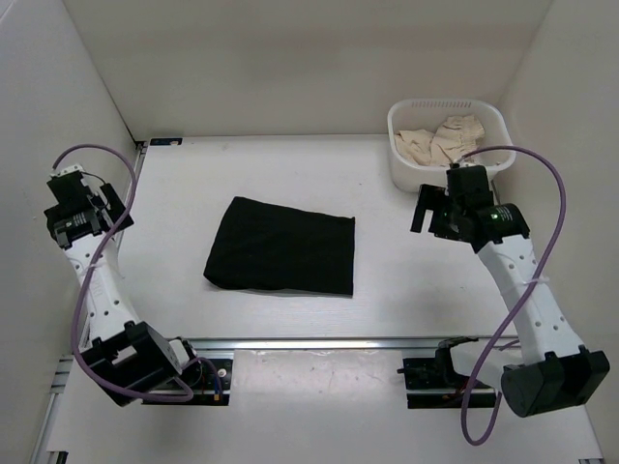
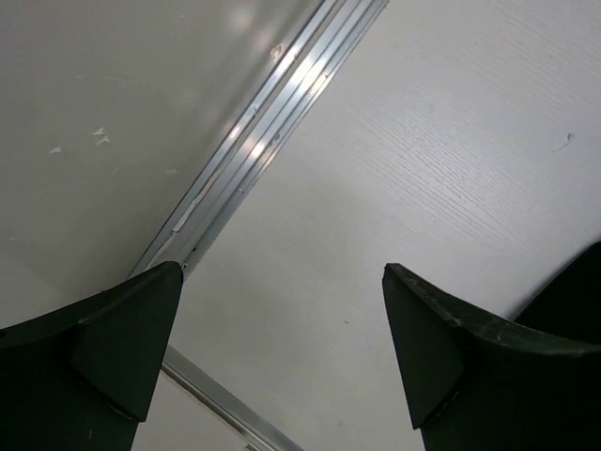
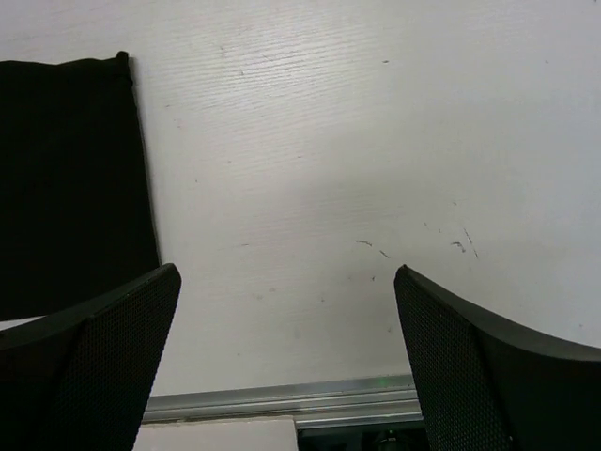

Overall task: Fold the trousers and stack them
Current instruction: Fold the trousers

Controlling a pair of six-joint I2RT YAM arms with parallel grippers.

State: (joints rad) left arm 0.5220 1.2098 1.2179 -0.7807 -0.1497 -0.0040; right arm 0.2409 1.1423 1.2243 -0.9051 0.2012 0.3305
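The black trousers [image 1: 282,247] lie folded into a flat rectangle on the middle of the white table. Their right edge also shows at the left of the right wrist view [image 3: 66,178]. My left gripper [image 1: 85,215] is open and empty, raised near the left wall, well left of the trousers; in the left wrist view [image 2: 282,282] bare table and an aluminium rail lie between its fingers. My right gripper [image 1: 432,215] is open and empty, raised to the right of the trousers; in the right wrist view [image 3: 286,282] bare table lies between its fingers.
A white basket [image 1: 401,164] with beige cloth [image 1: 440,140] stands at the back right, just behind the right gripper. White walls close the left, back and right. An aluminium rail [image 1: 309,341] runs along the near edge, and another [image 2: 254,150] along the left wall.
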